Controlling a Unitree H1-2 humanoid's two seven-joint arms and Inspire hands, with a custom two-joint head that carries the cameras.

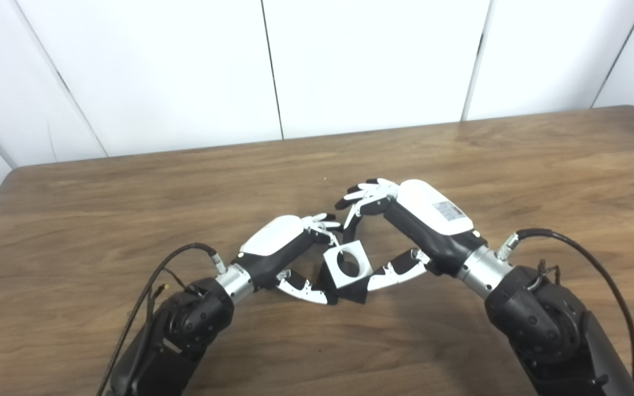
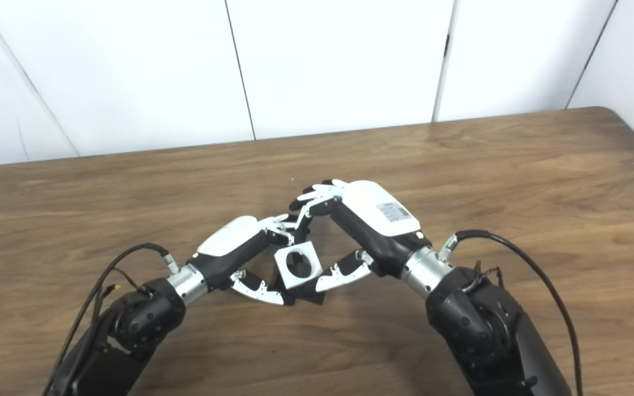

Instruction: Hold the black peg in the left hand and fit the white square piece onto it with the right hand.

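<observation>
The white square piece (image 1: 347,265) with a round hole hangs tilted just above the table, between my two hands. Black shows through the hole, and the black peg (image 1: 351,297) juts out beneath and to the left of it. My left hand (image 1: 283,243) comes in from the left, its thumb (image 1: 304,289) under the peg's base and its fingers curled over the far side, shut on the peg. My right hand (image 1: 411,221) pinches the square piece between its thumb (image 1: 393,273) and one finger at the top edge, its other fingers spread. Most of the peg is hidden.
The wooden table (image 1: 130,209) stretches around the hands, with a white panelled wall (image 1: 350,66) behind its far edge. Black cables loop from both wrists, one at the left (image 1: 146,291) and one at the right (image 1: 597,264).
</observation>
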